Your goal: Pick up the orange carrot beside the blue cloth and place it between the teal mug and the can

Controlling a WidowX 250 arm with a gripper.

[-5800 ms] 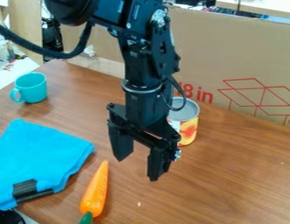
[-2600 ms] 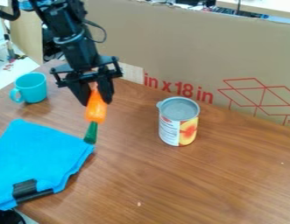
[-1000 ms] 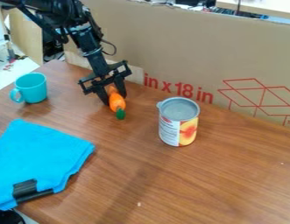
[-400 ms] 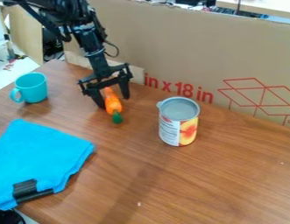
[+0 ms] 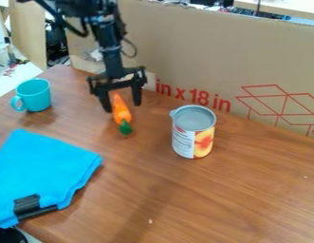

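Because the black two-finger gripper (image 5: 123, 107) hangs with its fingers apart, close about the smooth orange carrot with a green top (image 5: 122, 114) on the brown wooden table (image 5: 248, 190), a sideways swing could clip the carrot and roll it.

1 mug (image 5: 35, 96), 1 can (image 5: 193, 135), 1 carrot (image 5: 122, 114), 1 blue cloth w/ blk strip (image 5: 26, 205).

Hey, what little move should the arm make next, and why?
Probably lift the gripper straight up a little: its fingers are spread, and the carrot lies on the table near them, so rising first should avoid nudging it.
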